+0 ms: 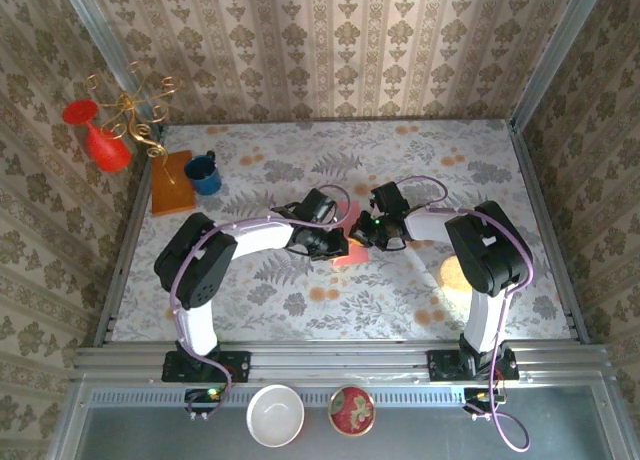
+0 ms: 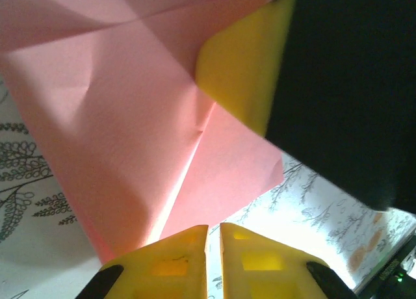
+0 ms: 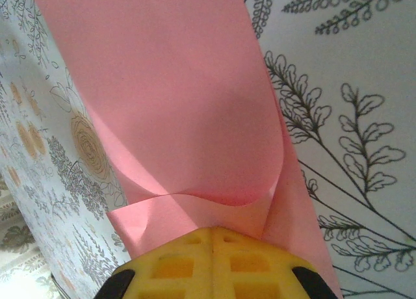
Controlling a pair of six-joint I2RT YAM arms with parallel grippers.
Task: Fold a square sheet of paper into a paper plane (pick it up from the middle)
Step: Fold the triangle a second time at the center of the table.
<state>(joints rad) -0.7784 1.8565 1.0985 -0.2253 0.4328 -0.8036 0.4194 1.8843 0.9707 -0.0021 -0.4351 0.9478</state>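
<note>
The salmon-pink square sheet of paper lies partly folded mid-table between both arms. In the left wrist view the sheet shows crossing creases and an overlapping flap. My left gripper sits just short of its near edge, jaws a narrow slit apart with only tablecloth showing between them. The right gripper's yellow finger presses onto the sheet from the upper right. In the right wrist view the sheet curls back over itself, and my right gripper is shut on its folded edge. From above, the left gripper and right gripper nearly touch.
A blue mug and an orange-brown board stand at the back left, with a red vase and a gold wire stand beyond. A tan disc lies by the right arm. Two bowls sit below the table's front rail.
</note>
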